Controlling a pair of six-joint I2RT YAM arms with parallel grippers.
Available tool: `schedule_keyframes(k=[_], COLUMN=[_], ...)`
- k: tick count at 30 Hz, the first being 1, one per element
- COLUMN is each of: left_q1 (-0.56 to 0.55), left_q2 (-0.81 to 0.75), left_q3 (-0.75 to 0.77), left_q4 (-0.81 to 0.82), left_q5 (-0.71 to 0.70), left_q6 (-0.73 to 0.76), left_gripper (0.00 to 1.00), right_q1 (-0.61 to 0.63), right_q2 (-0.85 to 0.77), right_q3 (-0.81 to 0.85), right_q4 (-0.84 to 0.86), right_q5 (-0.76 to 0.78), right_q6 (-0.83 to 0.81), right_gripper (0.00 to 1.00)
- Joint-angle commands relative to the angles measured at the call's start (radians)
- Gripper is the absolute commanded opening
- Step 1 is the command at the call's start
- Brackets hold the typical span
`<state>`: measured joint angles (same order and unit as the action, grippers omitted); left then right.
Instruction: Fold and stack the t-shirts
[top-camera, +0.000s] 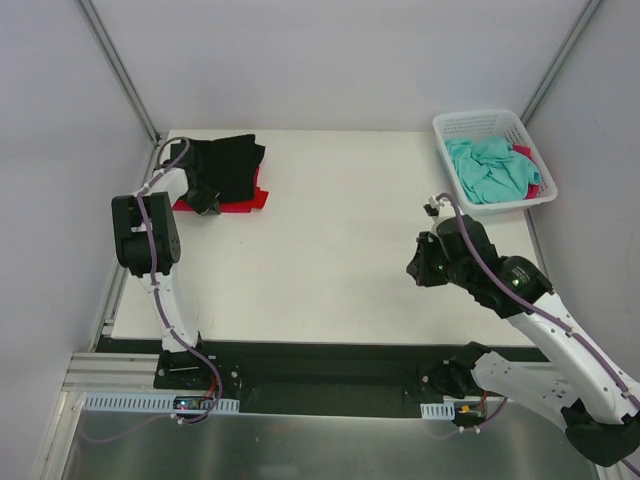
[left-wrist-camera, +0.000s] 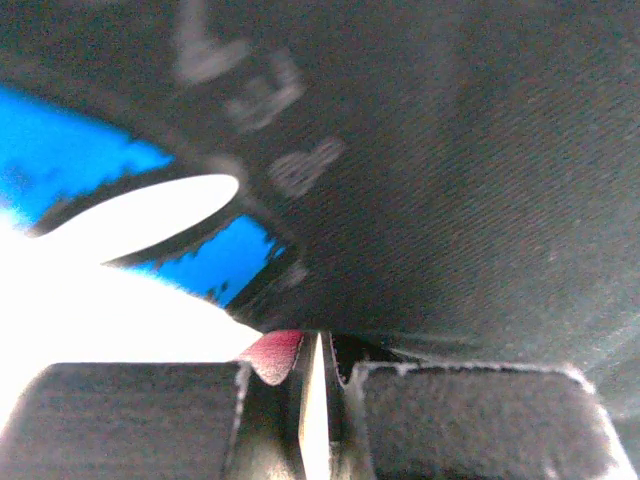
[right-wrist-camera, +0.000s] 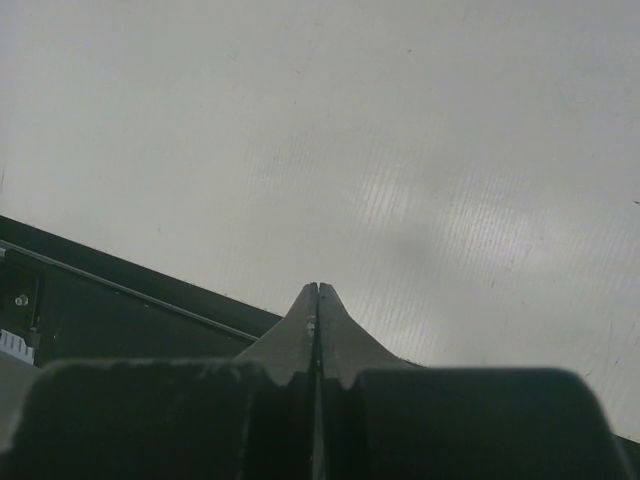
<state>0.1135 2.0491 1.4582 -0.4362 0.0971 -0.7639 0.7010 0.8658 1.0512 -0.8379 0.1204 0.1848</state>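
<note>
T-shirts sit in two places on my screens, and neither arm clearly has hold of one. Nearest me, the right gripper (right-wrist-camera: 318, 295) hangs over bare table (top-camera: 350, 230) with its jaws clamped together on nothing.

Further out on the left, the left gripper (left-wrist-camera: 320, 350) is nosed right up against the black tee (top-camera: 230, 160). Its jaws look clenched as well. A sliver of red shows at the tips, but I cannot tell whether any cloth is pinched between them. The black tee lies on top of the red tee (top-camera: 255, 200) at the far-left corner, so I judge this to be the stacking step for that shirt. It looks lumpy, with an uneven outline, not a tidy rectangle. Up close I see its blue patch, a white petal and blurred pale lettering.

Farthest, at the far-right corner, the white basket (top-camera: 480, 117) holds the teal tee (top-camera: 490, 170), crumpled, with a pink tee (top-camera: 527, 155) peeking out beside it.

Next I would need to back the left arm off without dragging the pile, then send the right arm to the basket with its jaws parted.
</note>
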Motion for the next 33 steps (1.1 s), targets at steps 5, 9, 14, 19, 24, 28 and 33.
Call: schedule_keyframes(k=[5,9,14,19,24,28,33], left_q1=[0.071,0.048,-0.111,-0.330,-0.393,-0.393,-0.380], left_q2=[0.092,0.019,-0.163,-0.169,-0.032,0.118,0.230], left_q3=[0.254,0.243,0.205,0.275,0.387,0.493,0.632], left_q4=[-0.102,-0.105,-0.102,-0.102,-0.117,-0.151,-0.171], left_q5=[-0.051,-0.016,-0.031,-0.080,-0.134,-0.224,-0.280], left_q6=[0.083,0.058,0.055,0.074,0.101,0.144,0.198], left_gripper=[0.00,0.00,0.02,0.00,0.00,0.00,0.00], right_q1=[-0.008,-0.008,-0.008,-0.008,-0.008,-0.008,-0.009], right_q2=[-0.045,-0.024,-0.010,-0.022,-0.074,-0.108,-0.117], right_q3=[0.058,0.050,0.023,0.036,0.041,0.036,0.043], right_q4=[-0.052,-0.043,0.002,-0.007,-0.062,-0.078,-0.107], right_q5=[0.002,-0.004,-0.047,-0.056,-0.021,-0.002,0.013], right_q6=[-0.012,-0.005,0.016,0.021,0.015,0.012,0.001], right_gripper=[0.01,0.01,0.01,0.01,0.01,0.01,0.01])
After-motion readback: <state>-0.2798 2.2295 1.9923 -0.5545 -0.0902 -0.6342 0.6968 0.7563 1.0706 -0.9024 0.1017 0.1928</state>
